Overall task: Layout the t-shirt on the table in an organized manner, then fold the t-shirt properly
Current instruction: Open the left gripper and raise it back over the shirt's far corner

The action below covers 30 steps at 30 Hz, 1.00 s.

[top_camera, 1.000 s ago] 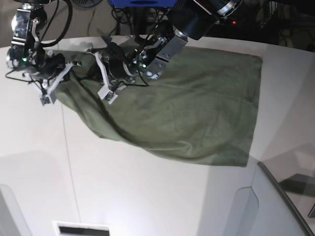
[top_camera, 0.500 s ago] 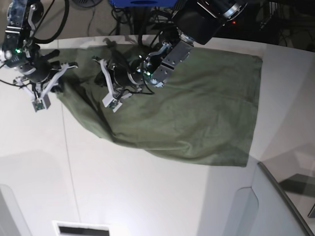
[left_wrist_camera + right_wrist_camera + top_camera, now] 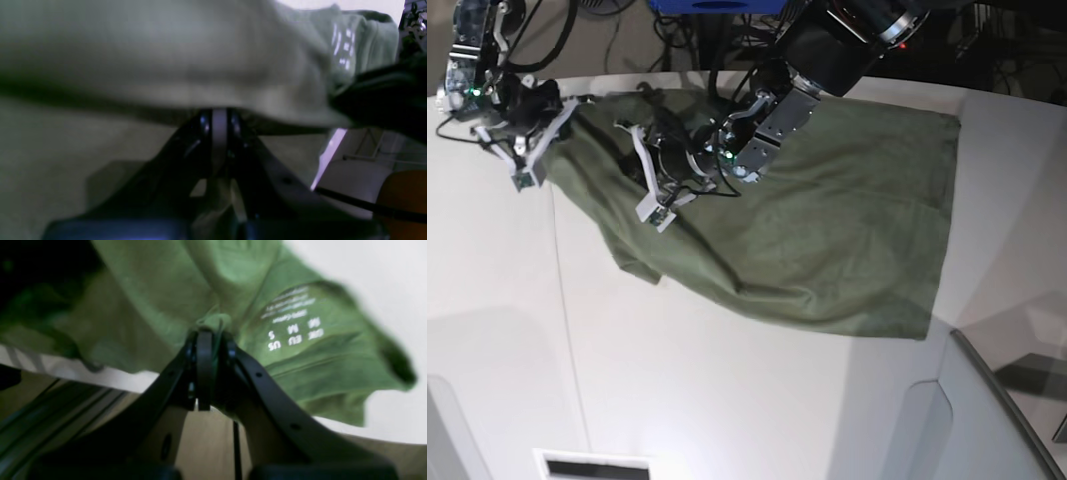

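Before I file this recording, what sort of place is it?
Probably a robotics lab or test cell, not a home. A bare white table fills the base view, cables and dark equipment crowd behind its far edge, and two robot arms hold an olive t-shirt over it.

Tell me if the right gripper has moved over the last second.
Yes. The right gripper, shut on the t-shirt, moved toward the table's far edge.

t-shirt [image 3: 827,220]: soft matt olive cloth, creased, white printing inside neck. table [image 3: 727,400]: smooth white, slight sheen. hand fingers [image 3: 267,400]: matt black plastic.
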{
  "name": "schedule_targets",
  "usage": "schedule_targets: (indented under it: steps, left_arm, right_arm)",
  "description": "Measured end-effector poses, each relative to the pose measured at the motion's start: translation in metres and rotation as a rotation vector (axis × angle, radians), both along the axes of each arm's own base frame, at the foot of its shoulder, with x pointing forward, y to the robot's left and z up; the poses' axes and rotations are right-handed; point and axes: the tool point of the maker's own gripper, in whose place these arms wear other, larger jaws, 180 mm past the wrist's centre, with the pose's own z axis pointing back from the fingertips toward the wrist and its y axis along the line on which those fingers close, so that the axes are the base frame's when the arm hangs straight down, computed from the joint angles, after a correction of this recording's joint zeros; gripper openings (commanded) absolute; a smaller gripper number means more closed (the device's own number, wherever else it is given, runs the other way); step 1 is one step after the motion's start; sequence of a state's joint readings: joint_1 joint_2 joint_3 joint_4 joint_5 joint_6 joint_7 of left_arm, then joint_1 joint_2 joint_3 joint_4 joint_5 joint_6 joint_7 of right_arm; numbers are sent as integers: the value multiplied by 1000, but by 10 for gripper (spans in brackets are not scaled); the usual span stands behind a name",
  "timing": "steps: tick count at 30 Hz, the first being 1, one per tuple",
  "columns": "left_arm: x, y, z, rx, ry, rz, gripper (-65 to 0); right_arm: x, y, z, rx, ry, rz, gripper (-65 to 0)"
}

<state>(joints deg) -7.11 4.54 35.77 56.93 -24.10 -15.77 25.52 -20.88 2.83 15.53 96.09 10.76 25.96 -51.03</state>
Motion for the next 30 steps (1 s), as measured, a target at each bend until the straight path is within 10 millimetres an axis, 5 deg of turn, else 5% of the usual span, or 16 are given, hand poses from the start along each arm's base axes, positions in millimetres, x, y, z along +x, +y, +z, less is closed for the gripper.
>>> schedule_targets:
  steps: [4,9,16,18,21,24,27,30]
  left_arm:
    - [10,24,21,-11,-41,44,-650]
    - [26,96,38,52,-72,164,-650]
    - [22,264,30,251,-62,480,-650]
    - [9,293,25,301,-38,522,-650]
    - [-1,307,23,298,-20,563,-650]
    - [-9,305,22,295,-10,563,-650]
    - [-12,302,24,290,-13,560,-650]
    - [-7,290,28,257,-26,568,-650]
  right_arm:
    - [-8,-1,-15,16,45,-15,-650]
    - [-1,-2,-20,26,55,-19,-623]
    - [4,-8,11,-37,-7,5,-236]
    - [12,-8,32,-64,-48,25,-221]
    - [33,-6,55,-80,-118,39,-252]
    - [74,-6,64,-67,-176,32,-258]
    - [125,-1,54,1,-186,0,-258]
    - [145,5,31,54,-113,-7,-258]
